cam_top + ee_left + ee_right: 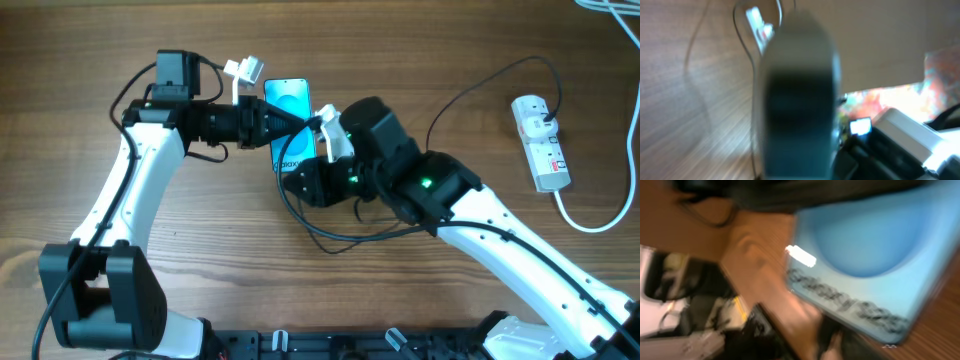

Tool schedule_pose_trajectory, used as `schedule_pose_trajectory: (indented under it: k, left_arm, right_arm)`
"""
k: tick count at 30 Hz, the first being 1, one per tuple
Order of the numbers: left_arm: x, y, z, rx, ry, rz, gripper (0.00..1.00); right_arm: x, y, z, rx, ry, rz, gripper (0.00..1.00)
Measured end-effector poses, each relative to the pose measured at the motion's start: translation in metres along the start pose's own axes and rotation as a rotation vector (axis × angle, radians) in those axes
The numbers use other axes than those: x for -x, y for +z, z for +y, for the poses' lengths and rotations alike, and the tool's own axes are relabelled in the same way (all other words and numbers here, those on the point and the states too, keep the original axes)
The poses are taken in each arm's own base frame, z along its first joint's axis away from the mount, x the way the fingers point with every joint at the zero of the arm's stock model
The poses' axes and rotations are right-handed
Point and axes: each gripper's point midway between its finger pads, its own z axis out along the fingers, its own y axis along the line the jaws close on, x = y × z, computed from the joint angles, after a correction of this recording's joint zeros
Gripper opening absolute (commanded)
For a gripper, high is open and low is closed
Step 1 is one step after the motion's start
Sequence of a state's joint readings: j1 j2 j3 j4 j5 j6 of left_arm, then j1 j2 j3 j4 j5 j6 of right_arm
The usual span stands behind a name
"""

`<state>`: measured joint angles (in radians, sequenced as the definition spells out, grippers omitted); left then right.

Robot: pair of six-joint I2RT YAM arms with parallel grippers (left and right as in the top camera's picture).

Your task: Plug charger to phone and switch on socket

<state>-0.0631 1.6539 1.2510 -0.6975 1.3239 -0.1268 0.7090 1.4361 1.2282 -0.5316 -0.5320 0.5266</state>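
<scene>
The phone [875, 255] carries the only legible writing. In the right wrist view its blue screen shows one line of dark letters below a round shape — motion-blurred and running slantwise, yet it reads as "Galaxy S25", the last figures clearest. From overhead the same phone [290, 100] shows a short stretch of dark lettering near its lower end, turned sideways — only something like "Galaxy" can be made out, the rest covered. The socket [540, 140] bears a small red mark [560, 165], too small to read. The left wrist view is blurred; nothing there is legible.
</scene>
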Motion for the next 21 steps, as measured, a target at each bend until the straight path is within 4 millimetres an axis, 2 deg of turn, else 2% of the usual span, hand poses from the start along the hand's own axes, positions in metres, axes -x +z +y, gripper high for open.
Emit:
schedule_pose_trajectory:
  k: [3, 5, 9, 12, 17, 20, 21]
  left_arm:
    - [0.002, 0.000, 0.003, 0.020, 0.014, -0.005, 0.04]
    - [0.002, 0.001, 0.005, 0.029, 0.018, -0.005, 0.04]
    - [-0.007, 0.008, 0.002, 0.011, -0.007, 0.026, 0.04]
    - [-0.010, 0.012, -0.003, -0.011, -0.005, 0.042, 0.04]
    - [-0.012, 0.011, -0.013, -0.072, -0.006, 0.051, 0.04]
    - [-0.013, 0.010, -0.023, -0.127, -0.004, 0.060, 0.04]
    - [-0.013, 0.009, -0.026, -0.146, -0.003, 0.063, 0.04]
  right_arm:
    - [-0.002, -0.003, 0.014, 0.085, -0.035, 0.027, 1.00]
    - [0.001, -0.009, 0.014, 0.110, -0.035, 0.031, 1.00]
    - [0.030, -0.029, -0.011, 0.051, -0.038, -0.050, 1.00]
    - [0.035, -0.036, -0.024, 0.023, -0.030, -0.064, 1.00]
    - [0.035, -0.040, -0.027, 0.035, -0.024, -0.058, 1.00]
    - [0.031, -0.040, -0.022, 0.069, -0.026, -0.041, 1.00]
    - [0.031, -0.040, -0.019, 0.085, -0.029, -0.037, 0.95]
